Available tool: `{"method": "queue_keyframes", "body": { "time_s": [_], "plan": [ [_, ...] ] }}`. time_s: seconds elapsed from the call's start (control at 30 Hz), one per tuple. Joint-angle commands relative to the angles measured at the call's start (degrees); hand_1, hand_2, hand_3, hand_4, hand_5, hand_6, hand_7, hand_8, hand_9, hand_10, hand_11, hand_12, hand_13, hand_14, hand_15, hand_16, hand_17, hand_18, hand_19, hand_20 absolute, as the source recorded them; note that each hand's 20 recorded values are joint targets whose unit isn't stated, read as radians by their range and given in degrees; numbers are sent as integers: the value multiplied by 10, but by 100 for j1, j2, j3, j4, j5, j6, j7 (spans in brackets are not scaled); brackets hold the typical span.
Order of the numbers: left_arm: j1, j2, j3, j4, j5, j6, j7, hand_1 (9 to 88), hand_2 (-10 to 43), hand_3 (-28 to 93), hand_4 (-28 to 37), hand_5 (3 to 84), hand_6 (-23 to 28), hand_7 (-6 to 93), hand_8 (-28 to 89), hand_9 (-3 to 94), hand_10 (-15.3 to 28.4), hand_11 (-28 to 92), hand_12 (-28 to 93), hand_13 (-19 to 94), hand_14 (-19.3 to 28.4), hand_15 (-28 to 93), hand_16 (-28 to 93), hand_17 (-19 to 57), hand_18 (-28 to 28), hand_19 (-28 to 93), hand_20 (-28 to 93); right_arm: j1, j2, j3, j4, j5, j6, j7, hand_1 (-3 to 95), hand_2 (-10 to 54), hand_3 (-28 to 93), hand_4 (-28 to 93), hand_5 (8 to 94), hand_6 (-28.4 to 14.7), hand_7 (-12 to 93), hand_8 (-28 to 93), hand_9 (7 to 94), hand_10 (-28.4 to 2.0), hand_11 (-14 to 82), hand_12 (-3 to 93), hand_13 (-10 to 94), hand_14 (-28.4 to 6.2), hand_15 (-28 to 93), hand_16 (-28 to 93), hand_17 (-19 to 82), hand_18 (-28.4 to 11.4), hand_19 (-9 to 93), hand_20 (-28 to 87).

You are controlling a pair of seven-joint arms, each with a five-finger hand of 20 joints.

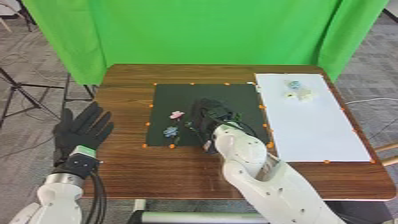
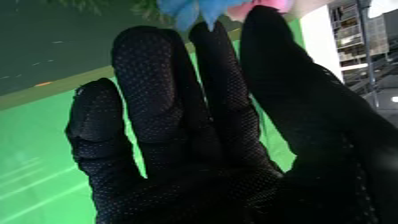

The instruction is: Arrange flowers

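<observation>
In the head view my right hand is over the black mat, just right of a pink flower and a blue flower lying on the mat. The right wrist view has the right hand with straight fingers and the thumb apart. A blue flower and a pink flower appear beyond its fingertips; whether they touch cannot be told. A light blue flower and a pale flower lie on the white board. My left hand is open, fingers spread.
The brown wooden table carries the mat and, to its right, the white board. Orange markers line the edges of both. My left hand stays beside the table's left edge, and a green curtain hangs behind the table.
</observation>
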Motion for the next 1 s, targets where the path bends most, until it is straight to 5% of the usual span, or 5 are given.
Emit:
{"method": "queue_keyframes", "body": {
  "time_s": [0.03,0.23,0.43,0.77,1.0],
  "plan": [
    [70,-61,-6,-42,-26,28,-10,247,163,668,-283,390,60,208,-119,325,119,207,79,219,129,343,-104,-62,120,335,76,-72,58,157,-284,-12,133,-75,416,-95,786,-282,626,-32,210,-128,600,-159,118,149,675,-99,586,277,364,-228,853,358],
    [136,-70,-16,-38,17,-119,116,249,162,669,-283,390,61,208,-118,324,118,208,81,221,130,345,-100,-63,120,334,76,-265,378,479,-199,175,1945,72,363,-94,777,-253,646,-32,211,-124,620,-158,122,151,695,-99,592,266,374,-230,858,359],
    [399,-166,-351,-17,297,-847,-243,292,199,488,-283,376,57,177,-107,309,114,172,84,203,127,300,-93,-66,125,318,72,-61,752,1122,216,358,1619,717,331,-79,768,-232,640,-42,200,-121,612,-167,118,152,690,-108,597,270,377,-231,865,361],
    [435,-174,-372,-21,255,-809,-251,290,193,489,-283,372,59,160,-97,305,111,158,91,199,126,281,-81,-68,126,309,75,402,1146,1820,734,840,701,1545,346,-12,775,-238,491,-99,88,-104,487,-164,84,113,665,-129,600,242,375,-235,873,341],
    [401,-180,-458,3,283,-869,-445,409,246,90,-218,372,67,129,-78,302,114,128,105,199,126,239,-62,-62,132,283,85,501,1420,1771,924,934,286,1571,383,-23,792,-245,474,-93,87,-101,433,-156,83,96,653,-133,622,243,373,-239,878,329]
  ]
}}
